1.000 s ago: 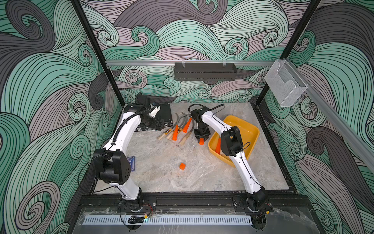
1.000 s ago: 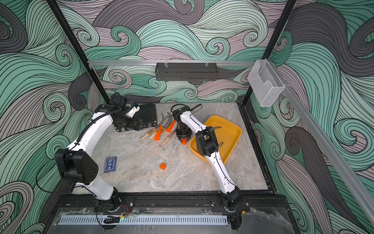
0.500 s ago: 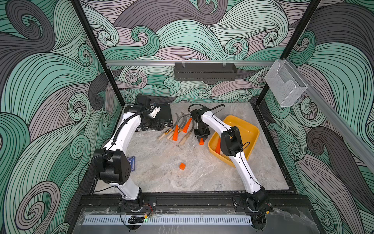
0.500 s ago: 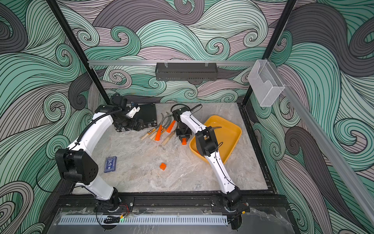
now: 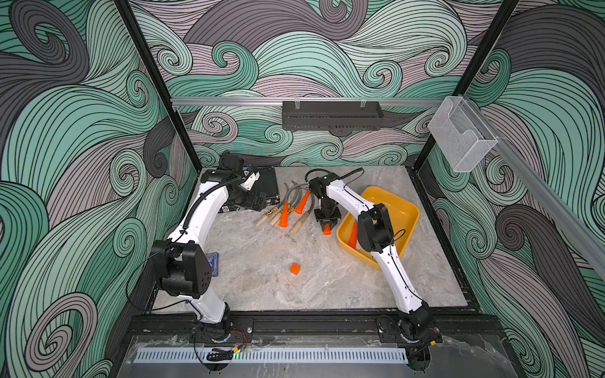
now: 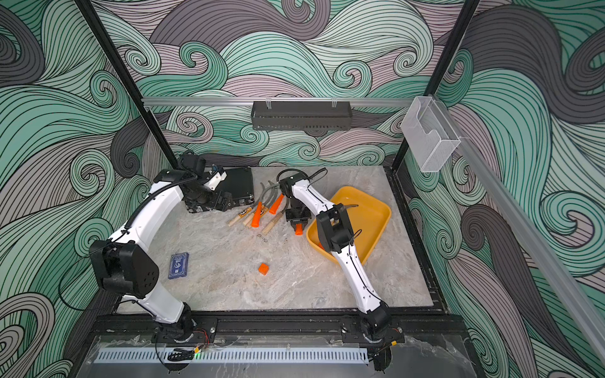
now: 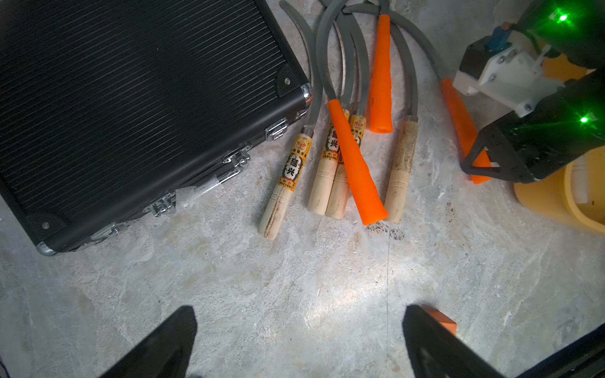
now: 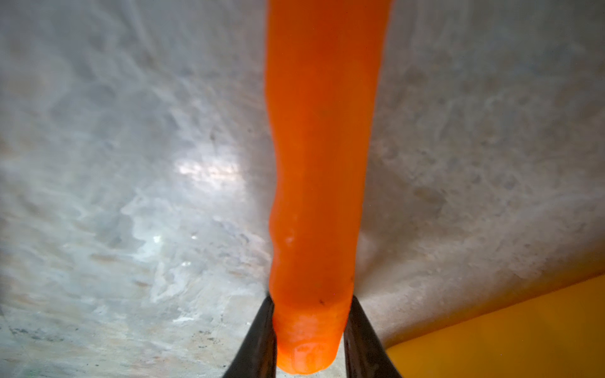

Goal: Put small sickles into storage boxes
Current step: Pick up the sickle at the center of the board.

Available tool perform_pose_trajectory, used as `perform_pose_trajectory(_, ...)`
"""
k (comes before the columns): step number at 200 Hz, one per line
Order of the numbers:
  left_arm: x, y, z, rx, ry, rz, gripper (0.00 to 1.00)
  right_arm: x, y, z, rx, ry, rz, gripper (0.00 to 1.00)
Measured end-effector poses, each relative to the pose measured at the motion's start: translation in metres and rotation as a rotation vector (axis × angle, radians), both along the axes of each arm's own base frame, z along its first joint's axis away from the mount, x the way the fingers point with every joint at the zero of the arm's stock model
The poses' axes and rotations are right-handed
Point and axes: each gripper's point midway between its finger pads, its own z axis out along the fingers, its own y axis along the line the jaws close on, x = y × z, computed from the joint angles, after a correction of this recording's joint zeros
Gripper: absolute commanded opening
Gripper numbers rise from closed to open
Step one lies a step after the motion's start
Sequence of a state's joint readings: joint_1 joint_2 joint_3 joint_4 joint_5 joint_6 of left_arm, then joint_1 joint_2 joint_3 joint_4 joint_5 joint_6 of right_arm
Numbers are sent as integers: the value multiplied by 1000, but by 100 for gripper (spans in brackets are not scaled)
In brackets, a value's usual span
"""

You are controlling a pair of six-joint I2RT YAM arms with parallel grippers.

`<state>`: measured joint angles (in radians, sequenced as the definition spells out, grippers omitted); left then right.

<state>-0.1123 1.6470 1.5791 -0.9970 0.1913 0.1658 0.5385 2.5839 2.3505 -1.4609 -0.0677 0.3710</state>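
Left gripper [image 7: 299,322] jaws wide apart, centre-left in both top views; right gripper [image 8: 311,307] centre, pointing down, clamped on sickle [image 8: 320,147]

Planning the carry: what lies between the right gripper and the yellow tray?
Only bare marble tabletop, shown in the right wrist view, between the right gripper, shut on an orange-handled sickle, and the yellow tray.
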Motion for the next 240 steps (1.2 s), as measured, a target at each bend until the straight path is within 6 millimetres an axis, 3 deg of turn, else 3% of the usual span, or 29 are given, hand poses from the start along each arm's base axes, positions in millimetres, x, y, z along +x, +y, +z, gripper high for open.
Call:
perform_pose_trajectory(175, 1, 0, 0, -1, -4, 0, 98, 19, -40, 17, 27, 8, -80, 0)
perform_pose_trajectory(240, 1, 0, 1, -3, -4, -1, 99, 9, -34, 22, 85, 69, -94, 0)
